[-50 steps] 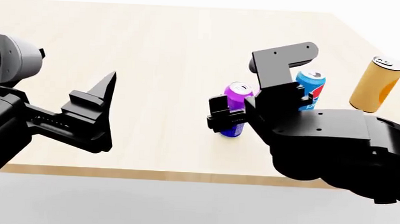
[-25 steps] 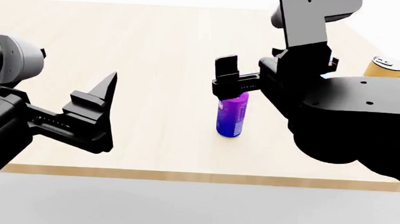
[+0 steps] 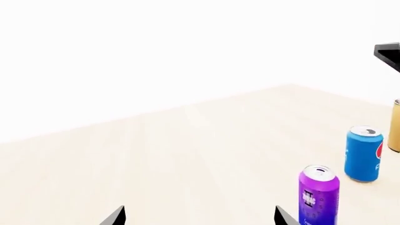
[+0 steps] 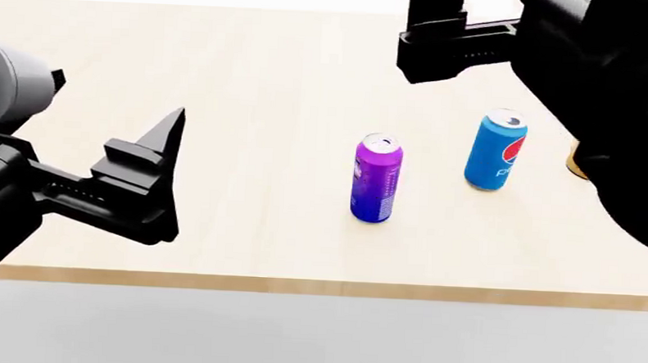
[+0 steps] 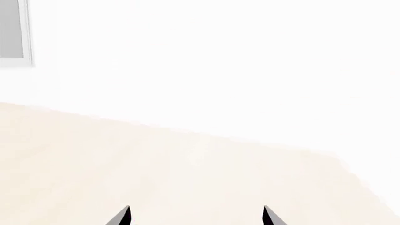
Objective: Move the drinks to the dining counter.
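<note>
Three cans stand upright on the pale wood table [image 4: 252,80]. The purple can [image 4: 375,189] is nearest the front edge, roughly mid-table in the head view. The blue can [image 4: 496,150] stands to its right and a little farther back, apart from it. The orange can [image 4: 574,160] shows only as a sliver at the right, mostly hidden behind the right arm; in the left wrist view it appears at the picture's edge just beyond the blue can [image 3: 364,153], with the purple can [image 3: 319,194] closest to that camera.

The left gripper [image 4: 154,174] hovers over the table's front left part, well apart from the cans. Its fingertips [image 3: 115,216] are spread wide in the wrist view, with nothing between them.

The right gripper [image 4: 450,43] is raised high at the top of the head view, above and behind the cans, touching none of them. Its own wrist view shows two fingertips [image 5: 122,215] spread apart over bare table [image 5: 187,173], empty, with a white wall beyond and a grey panel [image 5: 12,28] at one corner.
</note>
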Robot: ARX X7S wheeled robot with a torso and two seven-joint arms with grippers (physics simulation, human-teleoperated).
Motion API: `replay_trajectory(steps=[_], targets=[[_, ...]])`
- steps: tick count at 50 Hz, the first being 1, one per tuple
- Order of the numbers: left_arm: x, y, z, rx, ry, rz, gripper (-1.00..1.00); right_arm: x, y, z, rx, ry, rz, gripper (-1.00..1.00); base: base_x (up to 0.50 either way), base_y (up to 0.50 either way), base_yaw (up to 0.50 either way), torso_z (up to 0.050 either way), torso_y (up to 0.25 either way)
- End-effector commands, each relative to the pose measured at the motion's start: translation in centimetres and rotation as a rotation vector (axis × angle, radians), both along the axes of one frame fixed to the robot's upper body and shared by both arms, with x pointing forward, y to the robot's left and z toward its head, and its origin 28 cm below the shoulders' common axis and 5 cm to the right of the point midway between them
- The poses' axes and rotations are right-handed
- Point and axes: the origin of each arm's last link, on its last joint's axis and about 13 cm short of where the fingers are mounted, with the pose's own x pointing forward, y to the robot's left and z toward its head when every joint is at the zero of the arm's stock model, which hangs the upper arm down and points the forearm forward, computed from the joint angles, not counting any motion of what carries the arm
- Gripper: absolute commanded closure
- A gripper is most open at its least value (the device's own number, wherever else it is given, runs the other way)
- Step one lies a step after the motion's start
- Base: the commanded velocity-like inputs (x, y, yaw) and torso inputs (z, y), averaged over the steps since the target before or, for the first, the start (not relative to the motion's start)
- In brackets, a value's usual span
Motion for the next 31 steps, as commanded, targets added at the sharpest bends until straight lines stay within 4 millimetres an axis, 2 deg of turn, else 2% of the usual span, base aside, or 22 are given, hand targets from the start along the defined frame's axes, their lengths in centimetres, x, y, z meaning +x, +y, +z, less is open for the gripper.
replay_trajectory(steps=[1,7,14,18,21,24,30,31], targets=[[-0.8,0.1,1.6,0.001,-0.043,0.007,-1.0,-2.8,-1.0,2.8,-0.008,-0.107,-0.041,-1.0,0.0,0.0,0.0,0.0,0.0],[-1.3,0.4,3.1,0.015,-0.083,0.029,-1.0,-3.9,-1.5,4.7,-0.014,-0.158,-0.075,-1.0,0.0,0.0,0.0,0.0,0.0],[-1.6,0.5,6.6,0.077,-0.189,0.115,-1.0,-4.6,-2.5,6.6,-0.019,-0.2,-0.126,-1.0,0.0,0.0,0.0,0.0,0.0],[-1.8,0.4,8.7,0.08,-0.208,0.103,-1.0,-4.9,-2.9,7.6,-0.025,-0.227,-0.16,-1.0,0.0,0.0,0.0,0.0,0.0],[-2.8,0.3,10.7,0.094,-0.256,0.106,-1.0,-5.2,-3.3,8.5,-0.016,-0.249,-0.186,-1.0,0.0,0.0,0.0,0.0,0.0],[-3.3,0.4,11.8,0.109,-0.274,0.116,-1.0,-5.4,-3.6,9.2,-0.02,-0.264,-0.202,-1.0,0.0,0.0,0.0,0.0,0.0],[-3.3,2.1,14.1,0.077,-0.302,0.201,-1.0,-5.6,-4.6,10.7,-0.014,-0.294,-0.26,-1.0,0.0,0.0,0.0,0.0,0.0],[-3.2,2.6,14.4,0.111,-0.339,0.294,-1.0,-5.7,-4.8,10.9,-0.02,-0.302,-0.278,-1.0,0.0,0.0,0.0,0.0,0.0]])
